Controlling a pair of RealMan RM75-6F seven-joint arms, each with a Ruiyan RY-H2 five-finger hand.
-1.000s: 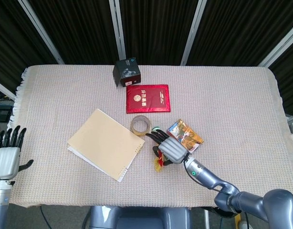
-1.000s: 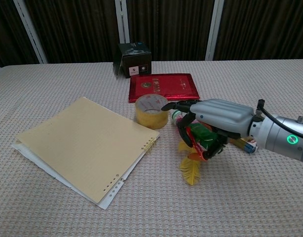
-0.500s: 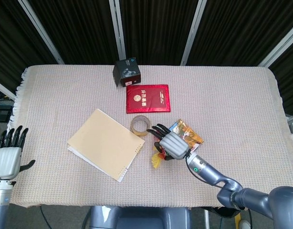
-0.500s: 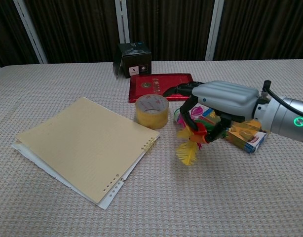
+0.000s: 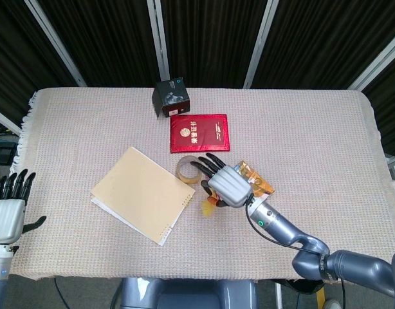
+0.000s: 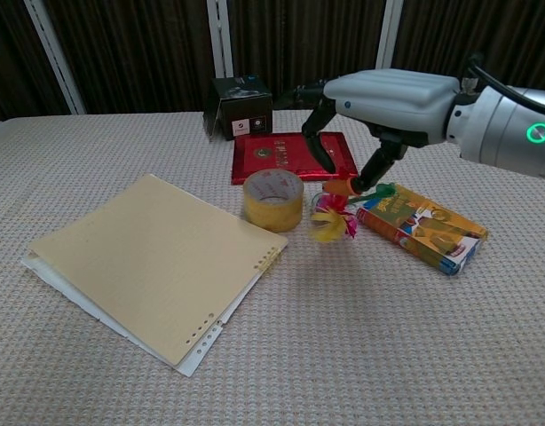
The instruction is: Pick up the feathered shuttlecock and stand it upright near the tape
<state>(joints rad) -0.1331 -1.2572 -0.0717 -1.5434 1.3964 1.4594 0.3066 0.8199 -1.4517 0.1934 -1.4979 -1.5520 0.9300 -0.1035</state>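
Observation:
The feathered shuttlecock (image 6: 333, 215), with yellow, pink and green feathers, hangs above the table just right of the tape roll (image 6: 272, 200). My right hand (image 6: 390, 94) pinches it from above between thumb and fingers (image 6: 324, 146). In the head view the right hand (image 5: 227, 185) covers most of the shuttlecock (image 5: 206, 205); only yellow feathers show at its lower left, beside the tape (image 5: 186, 168). Beyond the table's near-left corner my left hand (image 5: 8, 210) hovers with fingers spread, holding nothing.
A colourful flat box (image 6: 422, 227) lies right of the shuttlecock. A red booklet (image 6: 294, 153) and a black box (image 6: 241, 107) sit behind the tape. A tan notebook (image 6: 146, 264) covers the left middle of the cloth-covered table (image 6: 414, 355).
My right hand has risen off the cloth with the shuttlecock and carried it away from me, closer to the tape. The colourful box is uncovered now. The left hand has barely moved.

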